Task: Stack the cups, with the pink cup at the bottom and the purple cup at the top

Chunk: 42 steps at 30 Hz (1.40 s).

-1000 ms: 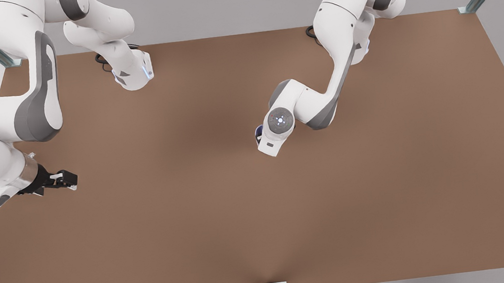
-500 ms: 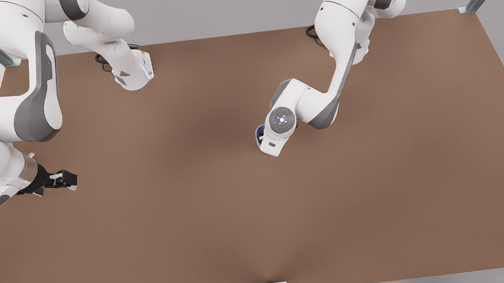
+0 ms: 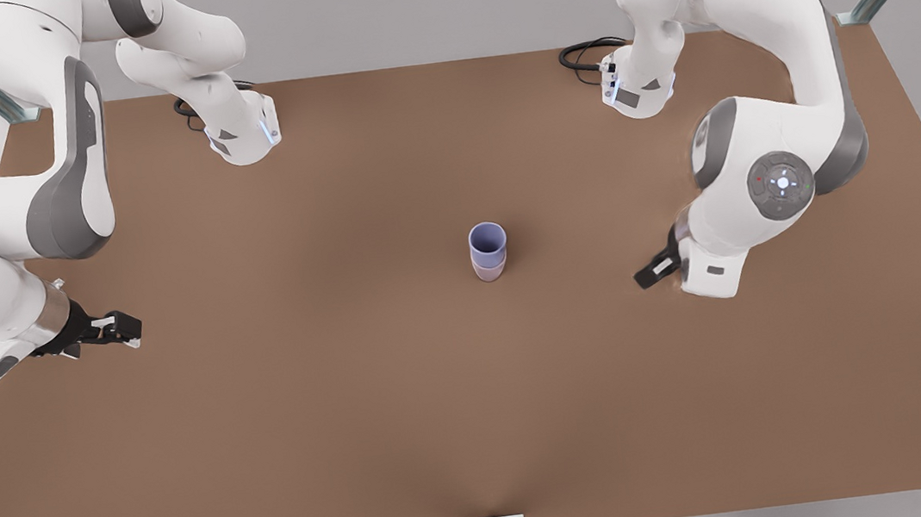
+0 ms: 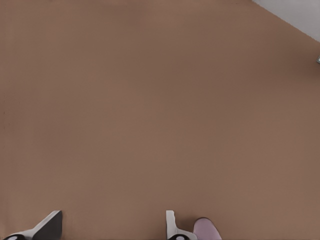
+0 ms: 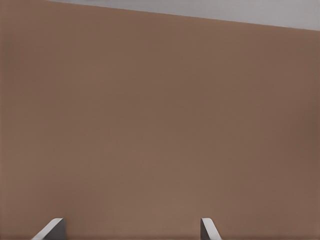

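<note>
Brown table (image 3: 356, 409). Arm at front view's left (image 3: 7, 232) ends at 9 o'clock of cups, well apart. Arm at front view's right (image 3: 765, 189) ends at 3 o'clock, nearer. Left gripper (image 4: 112, 216) and right gripper (image 5: 131, 221): jaws spread, empty, above bare table. Purple cup (image 3: 487, 242) sits upright, nested in pink cup (image 3: 490, 272), at table centre.

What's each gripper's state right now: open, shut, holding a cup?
Left gripper: open, holding nothing, over the table.
Right gripper: open, holding nothing, over the table.
</note>
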Each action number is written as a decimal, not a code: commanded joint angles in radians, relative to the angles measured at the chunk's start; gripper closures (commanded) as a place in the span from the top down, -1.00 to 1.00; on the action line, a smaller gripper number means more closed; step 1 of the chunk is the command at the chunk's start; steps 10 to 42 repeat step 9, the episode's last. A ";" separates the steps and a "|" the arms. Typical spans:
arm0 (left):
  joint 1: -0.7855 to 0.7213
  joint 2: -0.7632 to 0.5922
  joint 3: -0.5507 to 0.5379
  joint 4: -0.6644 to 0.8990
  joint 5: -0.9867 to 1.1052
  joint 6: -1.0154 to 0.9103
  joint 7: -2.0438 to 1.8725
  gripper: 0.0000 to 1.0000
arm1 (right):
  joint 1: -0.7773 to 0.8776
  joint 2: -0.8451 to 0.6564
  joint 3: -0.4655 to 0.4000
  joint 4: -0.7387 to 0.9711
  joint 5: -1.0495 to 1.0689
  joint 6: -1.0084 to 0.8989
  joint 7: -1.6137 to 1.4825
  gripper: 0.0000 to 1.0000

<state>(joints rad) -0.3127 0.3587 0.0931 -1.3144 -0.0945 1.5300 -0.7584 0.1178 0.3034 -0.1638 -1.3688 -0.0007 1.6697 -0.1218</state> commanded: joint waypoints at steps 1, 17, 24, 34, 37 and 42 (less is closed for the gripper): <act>0.038 -0.046 0.007 -0.040 0.039 -0.101 0.565 0.99 | 0.000 -0.001 0.000 0.001 0.001 0.001 -0.001 1.00; 0.053 -0.118 0.016 -0.175 0.088 0.007 0.639 1.00 | 0.000 -0.001 0.000 0.001 0.001 0.002 -0.001 1.00; 0.053 -0.118 0.016 -0.175 0.088 0.007 0.639 1.00 | 0.000 -0.001 0.000 0.001 0.001 0.002 -0.001 1.00; 0.053 -0.118 0.016 -0.175 0.088 0.007 0.639 1.00 | 0.000 -0.001 0.000 0.001 0.001 0.002 -0.001 1.00; 0.053 -0.118 0.016 -0.175 0.088 0.007 0.639 1.00 | 0.000 -0.001 0.000 0.001 0.001 0.002 -0.001 1.00; 0.053 -0.118 0.016 -0.175 0.088 0.007 0.639 1.00 | 0.000 -0.001 0.000 0.001 0.001 0.002 -0.001 1.00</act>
